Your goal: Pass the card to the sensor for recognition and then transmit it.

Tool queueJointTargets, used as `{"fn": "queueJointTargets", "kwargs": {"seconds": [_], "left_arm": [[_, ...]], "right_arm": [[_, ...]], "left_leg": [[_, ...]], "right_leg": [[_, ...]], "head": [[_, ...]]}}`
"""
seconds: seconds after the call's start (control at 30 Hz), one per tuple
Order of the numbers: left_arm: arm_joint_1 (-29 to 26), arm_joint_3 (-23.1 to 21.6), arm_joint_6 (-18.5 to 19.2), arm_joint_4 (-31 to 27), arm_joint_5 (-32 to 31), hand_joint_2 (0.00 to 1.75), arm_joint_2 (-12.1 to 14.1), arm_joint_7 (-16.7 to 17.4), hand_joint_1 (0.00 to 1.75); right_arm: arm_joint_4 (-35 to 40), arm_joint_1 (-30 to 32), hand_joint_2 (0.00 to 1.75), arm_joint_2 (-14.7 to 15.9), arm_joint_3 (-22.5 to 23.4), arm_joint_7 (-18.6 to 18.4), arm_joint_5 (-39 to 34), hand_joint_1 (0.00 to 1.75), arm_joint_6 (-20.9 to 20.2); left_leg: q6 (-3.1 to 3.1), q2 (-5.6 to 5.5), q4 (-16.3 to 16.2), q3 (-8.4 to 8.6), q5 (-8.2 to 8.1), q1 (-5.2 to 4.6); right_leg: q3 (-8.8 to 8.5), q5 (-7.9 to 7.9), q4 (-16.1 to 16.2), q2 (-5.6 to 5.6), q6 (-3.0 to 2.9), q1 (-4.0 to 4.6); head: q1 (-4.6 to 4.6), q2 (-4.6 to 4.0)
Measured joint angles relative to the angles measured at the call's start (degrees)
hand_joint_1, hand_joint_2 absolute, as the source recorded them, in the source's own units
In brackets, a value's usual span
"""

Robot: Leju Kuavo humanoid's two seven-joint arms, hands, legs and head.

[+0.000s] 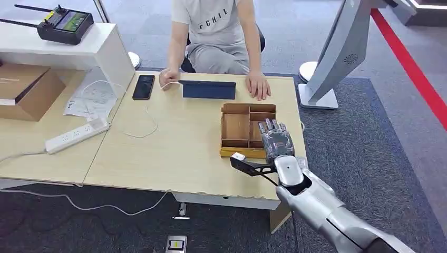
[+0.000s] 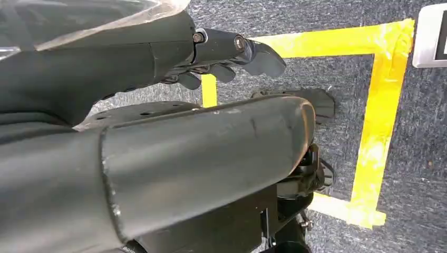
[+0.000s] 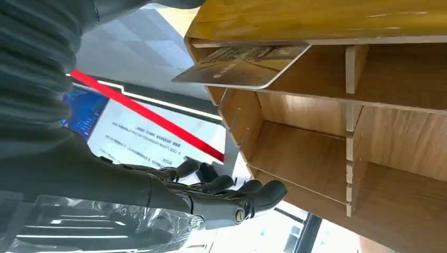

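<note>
my right hand (image 1: 275, 141) over the wooden tray (image 1: 235, 128), the card (image 3: 243, 65) lying in the tray.
from the head view i see the right hand hovering above the tray's near right corner on the tabletop (image 1: 179, 147), fingers (image 3: 232, 187) spread apart and holding nothing. in the right wrist view the card leans on the rim of an end compartment, apart from my fingers. my left hand (image 2: 226, 58) hangs over grey carpet with yellow tape (image 2: 387, 95), fingers loosely curled, nothing in them. a person (image 1: 219, 31) sits across, hands beside a dark sensor panel (image 1: 209, 89) and a phone (image 1: 143, 87).
</note>
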State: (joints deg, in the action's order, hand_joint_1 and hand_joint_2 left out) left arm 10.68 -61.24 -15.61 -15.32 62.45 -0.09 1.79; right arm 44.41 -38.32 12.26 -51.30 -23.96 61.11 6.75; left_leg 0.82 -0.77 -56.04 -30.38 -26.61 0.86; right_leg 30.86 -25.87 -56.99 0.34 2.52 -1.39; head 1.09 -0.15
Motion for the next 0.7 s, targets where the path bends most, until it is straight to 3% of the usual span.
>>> {"fn": "queueJointTargets", "kwargs": {"seconds": [0.03,0.07,0.1,0.7], "left_arm": [[0.0,0.0,0.0,0.0,0.0,0.00,0.0,0.0,0.00],[0.0,0.0,-0.2,0.0,0.0,0.00,0.0,0.0,0.00],[0.0,0.0,-0.3,0.0,0.1,0.00,0.0,0.0,0.00],[-0.1,0.0,-0.7,0.0,0.8,0.00,0.0,0.2,0.00]], "right_arm": [[0.0,0.0,1.75,0.0,0.0,0.1,-0.1,0.14,0.0],[0.0,0.0,1.75,0.0,0.0,0.3,-0.3,1.62,0.0],[0.0,0.0,1.75,0.0,-0.1,0.3,-0.4,1.75,0.0],[-0.5,-0.3,1.75,0.0,-0.5,0.9,-1.8,1.75,0.3]], "left_leg": [[0.00,0.00,0.0,0.00,0.00,0.00],[0.00,0.00,0.0,0.00,0.00,0.00],[0.00,0.00,0.0,0.00,0.00,0.00],[0.00,0.00,0.0,0.00,0.00,0.00]], "right_leg": [[0.00,0.00,0.0,0.00,0.00,0.00],[0.00,0.00,0.0,0.00,0.00,0.00],[0.00,0.00,0.0,0.00,0.00,0.00],[0.00,0.00,0.0,0.00,0.00,0.00]], "head": [[0.00,0.00],[0.00,0.00],[0.00,0.00],[0.00,0.00]]}}
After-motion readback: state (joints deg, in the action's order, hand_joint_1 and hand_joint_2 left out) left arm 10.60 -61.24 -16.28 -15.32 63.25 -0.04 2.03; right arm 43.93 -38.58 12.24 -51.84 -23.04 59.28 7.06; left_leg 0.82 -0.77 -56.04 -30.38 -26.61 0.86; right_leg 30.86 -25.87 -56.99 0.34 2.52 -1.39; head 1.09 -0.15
